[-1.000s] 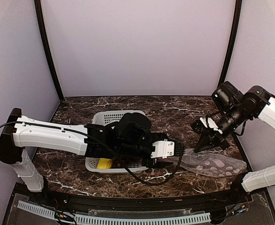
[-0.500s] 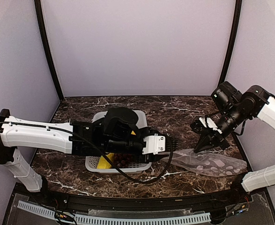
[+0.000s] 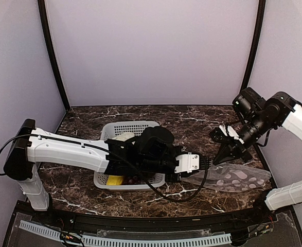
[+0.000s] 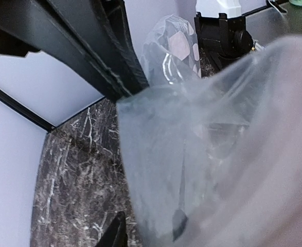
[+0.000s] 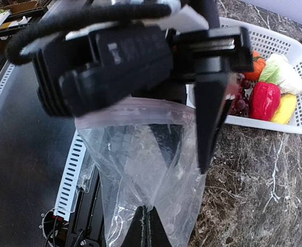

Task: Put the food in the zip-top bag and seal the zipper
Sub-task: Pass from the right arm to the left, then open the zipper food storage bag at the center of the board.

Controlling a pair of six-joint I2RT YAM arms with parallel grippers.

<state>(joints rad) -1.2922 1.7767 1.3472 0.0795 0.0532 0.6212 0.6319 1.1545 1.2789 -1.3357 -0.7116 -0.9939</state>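
Marble-pattern table (image 3: 192, 121) holds everything. Left arm (image 3: 63, 149) reaches across the middle, passing over the white perforated basket (image 3: 109, 131). Zip-top bag (image 3: 233, 177) is held up above the table right of the basket, mouth end raised toward the left. Left gripper (image 3: 205, 163) is at that mouth, jaws partly open. In the right wrist view one finger (image 5: 210, 118) shows at the bag's edge and the other is seen through the plastic, with the zipper (image 5: 125, 110) edge stretched across between them. Can't tell if it actually grips anything. Right gripper (image 3: 226, 153) hangs just above the bag; its fingers are drawn nearly together with bag plastic pinched at the tips. All visible food sits in the basket, none in the bag: cauliflower (image 5: 283, 72), red pepper (image 5: 264, 100), yellow piece (image 5: 286, 109), tomato (image 5: 257, 64), grape bunch (image 5: 238, 100).
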